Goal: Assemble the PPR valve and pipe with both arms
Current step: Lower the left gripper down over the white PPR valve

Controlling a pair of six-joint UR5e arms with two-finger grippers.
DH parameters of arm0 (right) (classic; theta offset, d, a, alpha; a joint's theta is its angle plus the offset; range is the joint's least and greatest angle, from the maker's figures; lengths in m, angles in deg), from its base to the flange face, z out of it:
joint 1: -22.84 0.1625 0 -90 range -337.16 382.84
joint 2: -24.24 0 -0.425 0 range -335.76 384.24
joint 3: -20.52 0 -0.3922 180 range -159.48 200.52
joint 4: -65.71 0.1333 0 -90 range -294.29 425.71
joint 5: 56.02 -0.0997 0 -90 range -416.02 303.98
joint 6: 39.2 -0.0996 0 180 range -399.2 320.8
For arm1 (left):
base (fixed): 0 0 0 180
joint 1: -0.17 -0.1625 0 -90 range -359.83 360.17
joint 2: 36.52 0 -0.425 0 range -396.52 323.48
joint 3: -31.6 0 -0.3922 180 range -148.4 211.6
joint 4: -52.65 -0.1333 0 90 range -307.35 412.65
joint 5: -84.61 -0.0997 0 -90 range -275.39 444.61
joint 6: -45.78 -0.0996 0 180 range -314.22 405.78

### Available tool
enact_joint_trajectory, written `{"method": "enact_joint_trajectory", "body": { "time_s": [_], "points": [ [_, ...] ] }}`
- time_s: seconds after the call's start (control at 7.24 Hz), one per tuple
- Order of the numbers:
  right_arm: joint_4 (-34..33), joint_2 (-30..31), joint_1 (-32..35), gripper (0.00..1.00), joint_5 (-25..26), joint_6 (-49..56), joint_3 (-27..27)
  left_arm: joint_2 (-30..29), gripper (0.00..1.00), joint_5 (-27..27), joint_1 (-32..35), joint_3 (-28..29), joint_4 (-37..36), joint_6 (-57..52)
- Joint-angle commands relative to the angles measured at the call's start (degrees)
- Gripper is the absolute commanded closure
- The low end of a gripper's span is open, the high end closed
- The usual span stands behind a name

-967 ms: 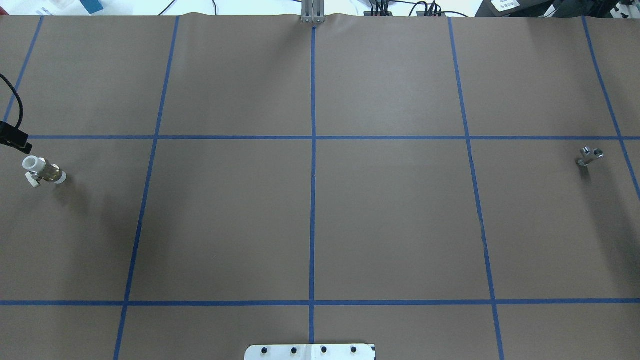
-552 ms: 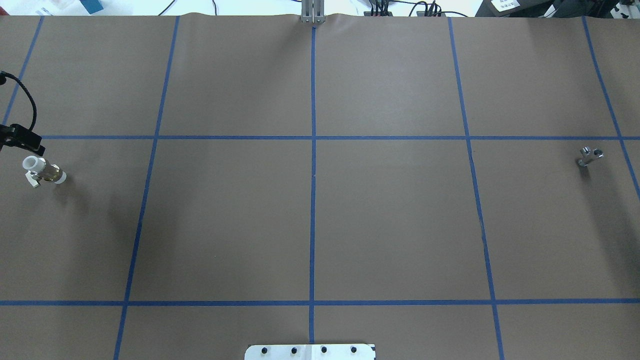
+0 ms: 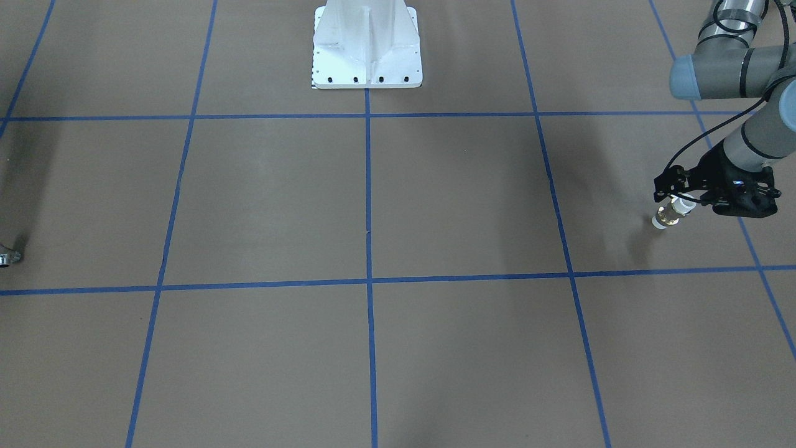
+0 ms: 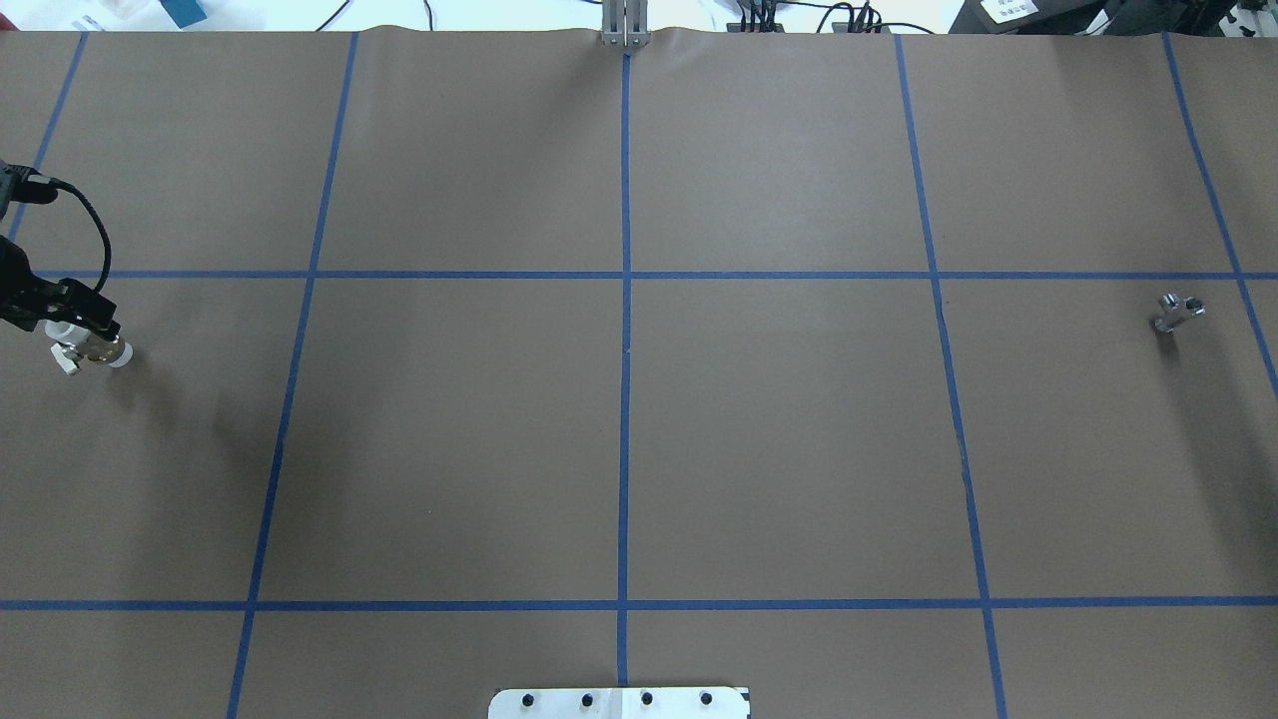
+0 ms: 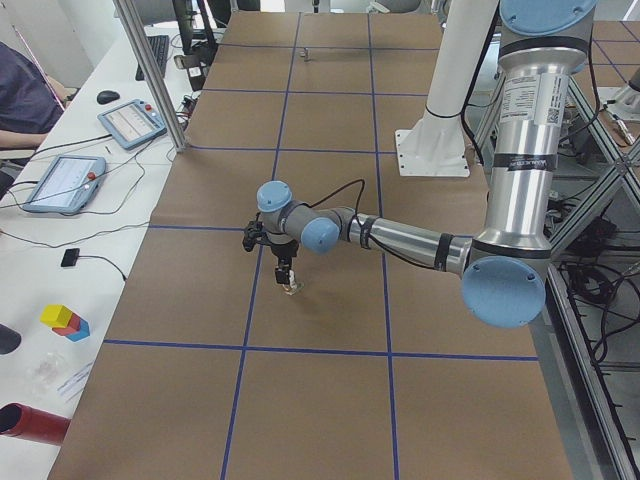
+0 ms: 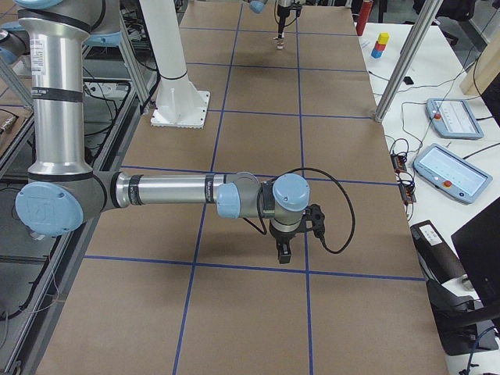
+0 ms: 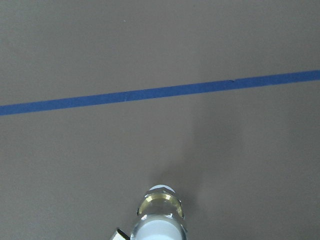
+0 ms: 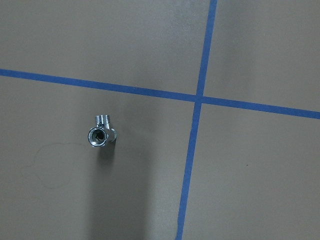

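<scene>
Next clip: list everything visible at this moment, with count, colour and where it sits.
table: 1, brown, blue tape grid
valve: 1, brass and white, robot's far left
pipe: 1, silver, robot's far right
pedestal: 1, white, robot's base
tablets: 2, grey, side desk
blocks: 1 stack, yellow-red-blue, side desk
arms: 2, grey with blue caps, reaching to opposite ends
left gripper: 1, black, over valve
right gripper: 1, black, above table near pipe
</scene>
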Motion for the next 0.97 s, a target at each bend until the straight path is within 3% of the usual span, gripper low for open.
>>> {"method": "enact_joint_trajectory", "body": {
  "time_s": [0.0, 0.83],
  "points": [
    [0.03, 0.00, -0.05, 0.00, -0.06, 0.00, 0.03, 0.07, 0.00, -0.07, -0.29, 0.25, 0.09, -0.13],
    [0.12, -0.17, -0.14, 0.00, 0.38, 0.09, 0.82, -0.37, 0.00, -0.07, -0.55, 3.24, 2.02, -0.31]
  ]
}}
